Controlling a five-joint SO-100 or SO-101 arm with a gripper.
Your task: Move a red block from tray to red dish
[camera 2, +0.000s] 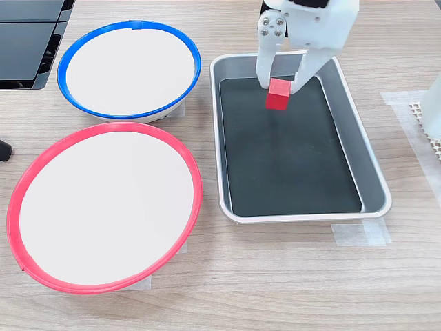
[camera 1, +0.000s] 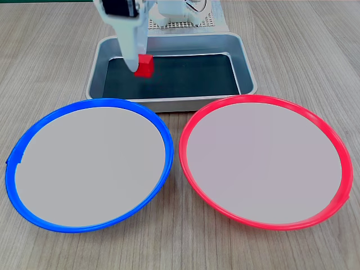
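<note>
While the white gripper point(camera 2: 279, 84) is reaching down into the tray point(camera 2: 371, 172), we are seeing its two fingers clamped on the red block point(camera 2: 278, 94), one finger on each side in the second exterior view. We are finding the block over the tray's black bottom, near the tray's left end in the first exterior view, and its underside is looking slightly clear of the floor, though we cannot tell for sure whether it is touching. Nothing else is lying in the tray.

We are seeing the red dish point(camera 1: 264, 100) sitting just beside the tray's long rim, its grey-white centre bare. We are seeing the blue-rimmed dish point(camera 1: 90, 102) lying next to it, also bare, the two rims nearly meeting in the first exterior view.

We are losing most of the arm off the top edge in both exterior views. In the first exterior view one finger is covering part of the block point(camera 1: 145, 66), so the far finger is staying out of sight. Dark objects at the second exterior view's left edge are being cut off, and we cannot identify them.
</note>
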